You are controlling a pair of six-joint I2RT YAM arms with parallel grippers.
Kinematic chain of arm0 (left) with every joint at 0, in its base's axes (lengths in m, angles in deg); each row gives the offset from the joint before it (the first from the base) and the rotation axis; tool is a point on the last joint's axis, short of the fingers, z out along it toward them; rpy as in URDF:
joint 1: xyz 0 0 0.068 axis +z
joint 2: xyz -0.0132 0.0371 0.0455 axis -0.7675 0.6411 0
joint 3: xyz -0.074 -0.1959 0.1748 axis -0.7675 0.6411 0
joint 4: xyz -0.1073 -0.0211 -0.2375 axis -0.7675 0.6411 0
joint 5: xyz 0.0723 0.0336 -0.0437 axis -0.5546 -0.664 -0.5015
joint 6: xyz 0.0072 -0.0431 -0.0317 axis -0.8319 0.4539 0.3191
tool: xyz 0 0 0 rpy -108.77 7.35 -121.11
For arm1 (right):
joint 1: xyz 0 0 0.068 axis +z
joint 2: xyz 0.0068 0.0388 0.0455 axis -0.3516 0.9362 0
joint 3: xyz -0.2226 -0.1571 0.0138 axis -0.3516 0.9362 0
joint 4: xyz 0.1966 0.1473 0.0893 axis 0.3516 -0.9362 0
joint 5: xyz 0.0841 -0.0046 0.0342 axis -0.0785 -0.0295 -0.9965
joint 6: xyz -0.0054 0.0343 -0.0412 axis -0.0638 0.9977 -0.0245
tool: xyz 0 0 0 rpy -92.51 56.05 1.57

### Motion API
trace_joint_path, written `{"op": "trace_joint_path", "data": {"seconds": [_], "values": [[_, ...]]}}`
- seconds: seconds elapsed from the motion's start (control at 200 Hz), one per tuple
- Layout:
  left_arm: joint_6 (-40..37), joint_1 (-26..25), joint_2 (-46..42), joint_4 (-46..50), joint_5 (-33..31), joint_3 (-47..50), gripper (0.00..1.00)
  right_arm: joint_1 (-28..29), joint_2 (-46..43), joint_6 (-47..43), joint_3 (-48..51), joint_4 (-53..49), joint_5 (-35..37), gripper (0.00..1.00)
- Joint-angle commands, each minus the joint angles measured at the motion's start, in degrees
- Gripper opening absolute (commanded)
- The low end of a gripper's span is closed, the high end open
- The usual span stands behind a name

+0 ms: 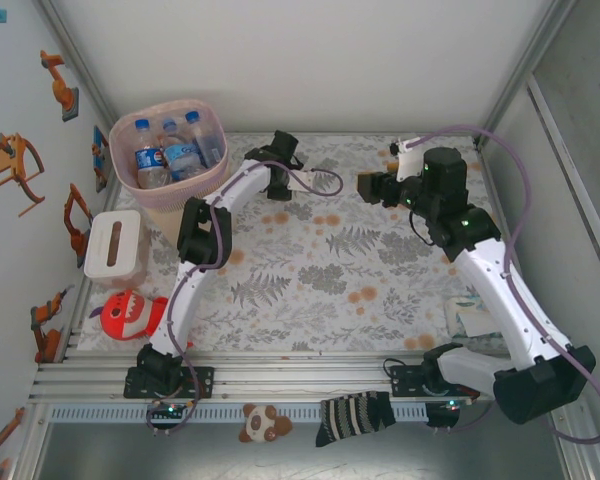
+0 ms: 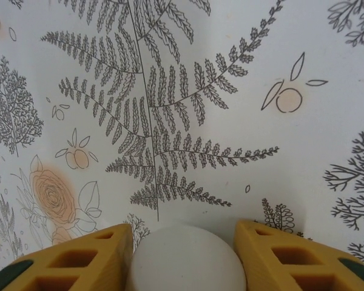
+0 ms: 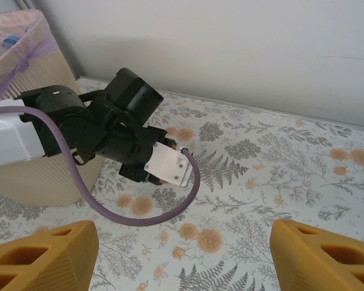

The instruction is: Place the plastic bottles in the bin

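Left gripper [image 2: 182, 225]: jaws partly apart above the fern-print table [image 2: 188, 109], no bottle held; the pale rounded form between its fingers cannot be identified. Right gripper [image 3: 182, 233]: wide apart, empty. Plastic bottles [image 1: 166, 152] lie in the bin [image 1: 218, 172] nearby. Any retreat should clear its rim.

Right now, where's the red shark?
In the top view the red shark lies at the table's near left corner, between the white box and the left arm's base.
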Motion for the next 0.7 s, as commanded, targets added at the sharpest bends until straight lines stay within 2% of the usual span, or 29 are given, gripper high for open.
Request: {"op": "trace_joint_path", "data": {"seconds": [0.0,0.265,0.391,0.696], "values": [[-0.7,-0.9,-5.0,0.7,2.4,1.1,0.38,0.3,-1.9,0.8,0.1,1.2,0.7,0.74],[0.0,-3.3,-11.6,0.1,5.1,2.8,0.36,0.3,-2.6,0.9,0.4,1.4,0.9,0.74],[3.0,-4.1,-16.1,-1.0,9.8,3.7,0.35,0.2,-2.7,0.9,0.5,1.7,0.8,0.74],[11.0,-5.3,-27.1,-5.6,16.6,6.1,0.33,0.2,-3.8,0.6,1.1,2.2,2.7,0.74]]}}
